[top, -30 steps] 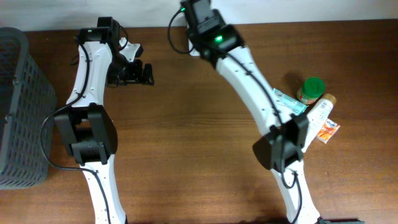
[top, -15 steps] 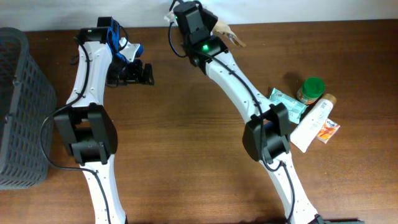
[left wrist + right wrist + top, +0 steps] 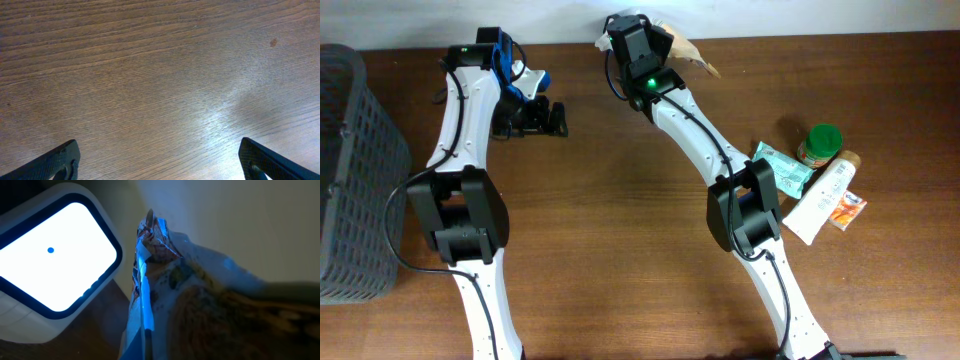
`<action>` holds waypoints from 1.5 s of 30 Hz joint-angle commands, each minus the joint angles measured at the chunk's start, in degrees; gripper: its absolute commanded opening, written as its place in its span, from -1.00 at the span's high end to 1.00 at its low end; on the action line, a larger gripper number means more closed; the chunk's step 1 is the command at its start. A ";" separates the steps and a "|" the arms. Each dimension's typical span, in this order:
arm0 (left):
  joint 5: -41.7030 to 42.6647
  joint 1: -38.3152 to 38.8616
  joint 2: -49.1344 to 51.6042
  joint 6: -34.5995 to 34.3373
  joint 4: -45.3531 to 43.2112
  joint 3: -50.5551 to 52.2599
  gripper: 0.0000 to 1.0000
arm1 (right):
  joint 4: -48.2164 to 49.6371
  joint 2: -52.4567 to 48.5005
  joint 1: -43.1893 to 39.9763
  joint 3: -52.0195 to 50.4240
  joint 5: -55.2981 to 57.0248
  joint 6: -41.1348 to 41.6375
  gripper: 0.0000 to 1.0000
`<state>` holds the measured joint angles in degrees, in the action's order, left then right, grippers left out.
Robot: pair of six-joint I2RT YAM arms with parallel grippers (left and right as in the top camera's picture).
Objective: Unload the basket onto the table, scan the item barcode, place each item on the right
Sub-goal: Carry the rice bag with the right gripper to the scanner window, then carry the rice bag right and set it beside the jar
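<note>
Right gripper (image 3: 662, 47) was clamped on the snack packet (image 3: 190, 290), held at the table's (image 3: 800, 60) far edge just beside the lit scanner window (image 3: 55, 255). Left gripper (image 3: 161, 162) was spread wide, nothing held. Scanning step was judged in hand; the barcode side would need presenting to that window.

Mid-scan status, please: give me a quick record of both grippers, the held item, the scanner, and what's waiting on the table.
right gripper: shut on snack packet
snack packet: close beside lit scanner window
barcode: cannot tell from these views
left gripper: open, empty, over bare table
waiting items: green-lidded jar, teal packet, white tube, orange sachet, by right arm
basket: grey, far left
</note>
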<state>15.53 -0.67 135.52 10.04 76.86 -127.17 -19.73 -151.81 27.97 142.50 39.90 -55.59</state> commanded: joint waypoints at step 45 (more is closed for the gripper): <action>-0.35 0.00 -0.87 0.31 -0.07 0.04 -0.98 | -70.27 40.30 -37.38 -17.73 -45.42 65.51 0.91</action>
<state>15.53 -0.67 135.52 10.04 76.79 -127.17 -92.71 -112.03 -3.36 130.91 -3.79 6.90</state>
